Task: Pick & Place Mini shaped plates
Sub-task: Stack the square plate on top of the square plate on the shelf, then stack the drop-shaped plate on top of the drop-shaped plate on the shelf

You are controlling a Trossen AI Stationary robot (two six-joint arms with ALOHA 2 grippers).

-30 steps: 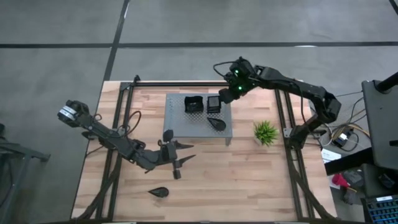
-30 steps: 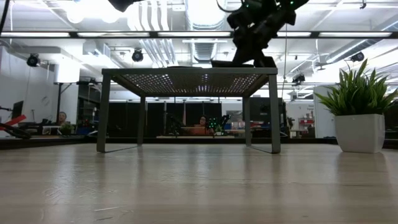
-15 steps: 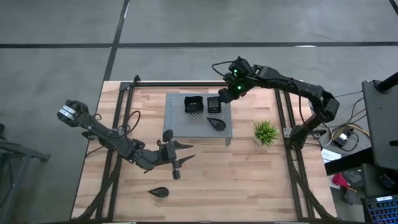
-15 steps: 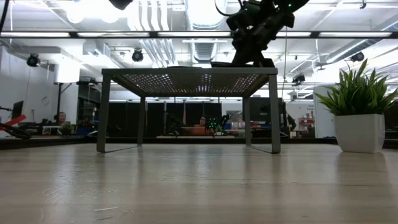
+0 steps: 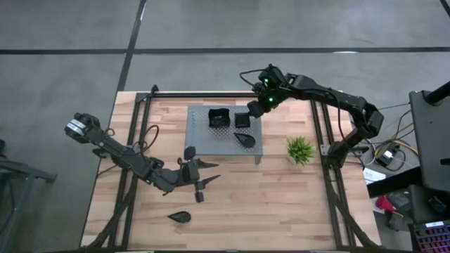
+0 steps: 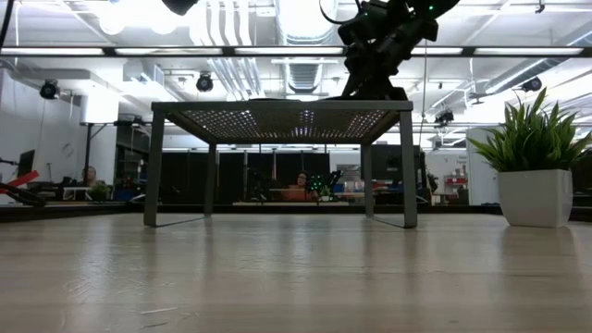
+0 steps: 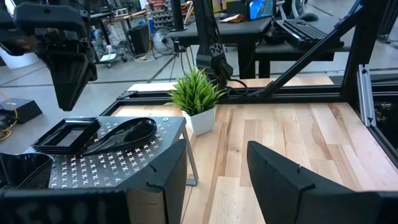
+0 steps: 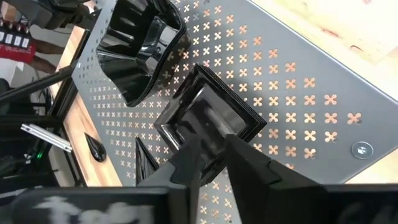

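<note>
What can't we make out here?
1. Whether the right gripper holds the flat plate: in the right wrist view the gripper itself covers the near rim; in the high view it is too small to make out.
2. Plates on the rack: in the low view the rack top hides them.
3. Deep plate: in the left wrist view it is cut off by the edge.
Left gripper waits open.

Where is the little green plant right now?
In the high view, the green plant stands on the wooden table, just right of the grey rack and near the right arm's side.
</note>
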